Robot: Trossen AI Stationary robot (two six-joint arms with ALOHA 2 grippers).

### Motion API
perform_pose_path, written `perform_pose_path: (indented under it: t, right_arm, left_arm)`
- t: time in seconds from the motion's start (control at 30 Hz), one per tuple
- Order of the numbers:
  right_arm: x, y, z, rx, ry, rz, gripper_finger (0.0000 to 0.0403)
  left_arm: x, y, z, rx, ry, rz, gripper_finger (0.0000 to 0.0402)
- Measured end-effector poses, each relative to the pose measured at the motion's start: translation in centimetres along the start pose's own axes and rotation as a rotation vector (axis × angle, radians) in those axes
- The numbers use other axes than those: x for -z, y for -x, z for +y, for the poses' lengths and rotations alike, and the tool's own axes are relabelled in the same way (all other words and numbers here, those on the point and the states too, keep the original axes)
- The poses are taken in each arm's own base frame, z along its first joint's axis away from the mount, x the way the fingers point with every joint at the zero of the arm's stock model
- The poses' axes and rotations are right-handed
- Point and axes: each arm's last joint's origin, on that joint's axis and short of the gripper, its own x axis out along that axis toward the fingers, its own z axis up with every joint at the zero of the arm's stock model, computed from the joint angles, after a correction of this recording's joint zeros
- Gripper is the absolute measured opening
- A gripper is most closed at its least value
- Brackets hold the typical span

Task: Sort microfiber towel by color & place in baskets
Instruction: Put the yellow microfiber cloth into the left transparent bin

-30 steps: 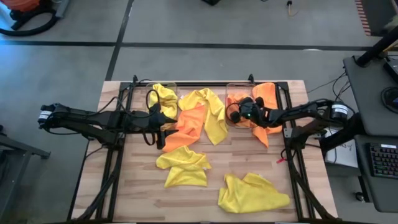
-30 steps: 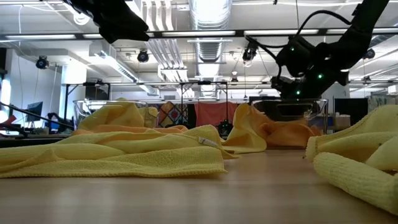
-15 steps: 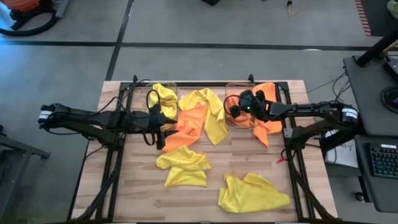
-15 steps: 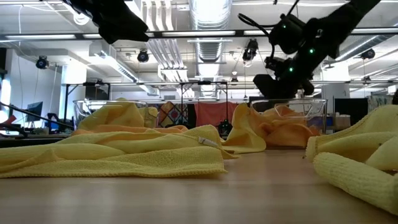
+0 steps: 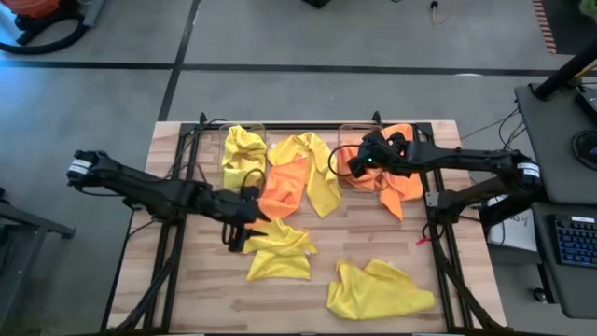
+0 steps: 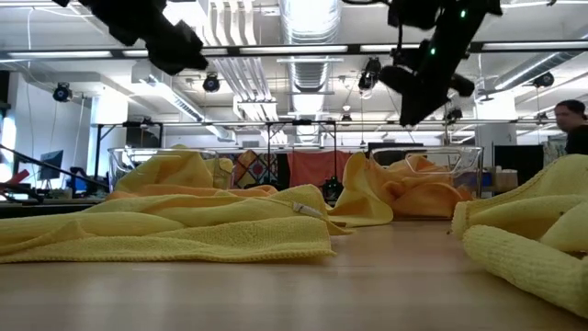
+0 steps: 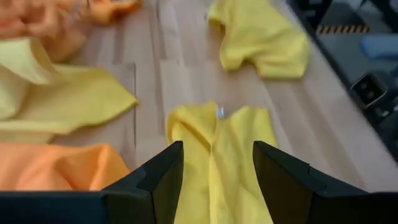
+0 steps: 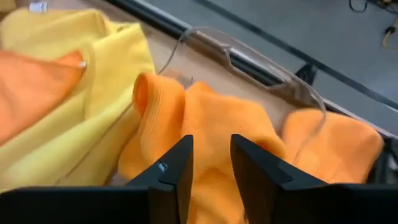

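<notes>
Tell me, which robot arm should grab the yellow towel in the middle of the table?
Probably the left. The left gripper hangs open right beside that yellow towel, aimed at it. The right gripper is far off, over the basket with an orange towel.

Both pincers (image 7: 214, 165) (image 8: 210, 163) open, empty.

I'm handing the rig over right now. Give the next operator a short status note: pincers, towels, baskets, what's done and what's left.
Left pincer: open, empty, above the yellow towel at table centre.
Right pincer: open, empty, over the right basket.
Done: an orange towel sits in the right basket; one yellow towel is in the left basket.
Left: a yellow towel and an orange towel lie overlapping between the baskets; another yellow towel lies at the front right. Sort these, and put in the orange towel lying beside the right basket.
</notes>
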Motion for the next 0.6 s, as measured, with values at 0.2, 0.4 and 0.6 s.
perform_pose_path:
  t: [0.2,0.4,0.6]
  right_arm:
    - [-0.4,4.3,2.0,-0.15,0.047,0.059,0.0128]
    - [1.7,8.6,5.1,-0.329,0.194,0.019,0.0131]
    - [6.8,10.4,7.5,-0.441,0.342,-0.025,0.0124]
  left_arm:
    - [1.1,-2.9,-0.8,0.012,0.047,0.099,0.0177]
    - [1.6,-5.4,-2.4,0.055,0.025,0.095,0.0177]
    - [2.3,-7.4,-3.0,0.058,0.057,0.109,0.0178]
